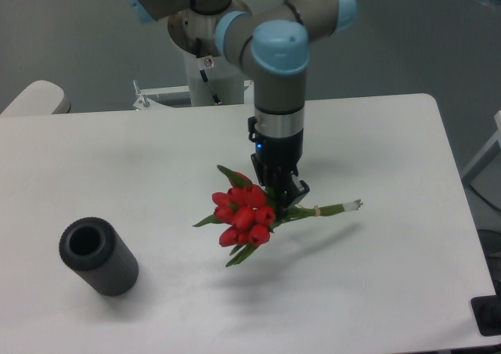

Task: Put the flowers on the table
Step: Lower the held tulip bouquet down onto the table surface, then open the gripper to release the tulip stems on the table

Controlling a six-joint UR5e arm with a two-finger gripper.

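A robot arm (278,72) with grey segments and light blue joint caps reaches down from its white base (211,52) at the far edge of a white table (391,150). The arm's last segment points almost straight down over the middle of the tabletop, and a small blue light glows on the wrist just above the gripper.

The black two-finger gripper (283,197) pinches a bouquet of red tulips (243,213) by the stems, just behind the flower heads. The fingers are closed on the stems, with the blooms partly covering them from this angle.

The bouquet lies nearly level. The cluster of red blooms and green leaves points toward the left and the near edge of the table, and the long green stems (325,210) stretch out to the right. A pale band wraps the stems past the gripper, and the cut ends stick out just beyond it. A soft shadow falls on the table below and nearer the camera than the bouquet, so the flowers appear to be held above the surface and not resting on it.

A dark grey ribbed hollow cylinder (98,257) stands upright on the table near the front left, well apart from the flowers, its open end facing up.
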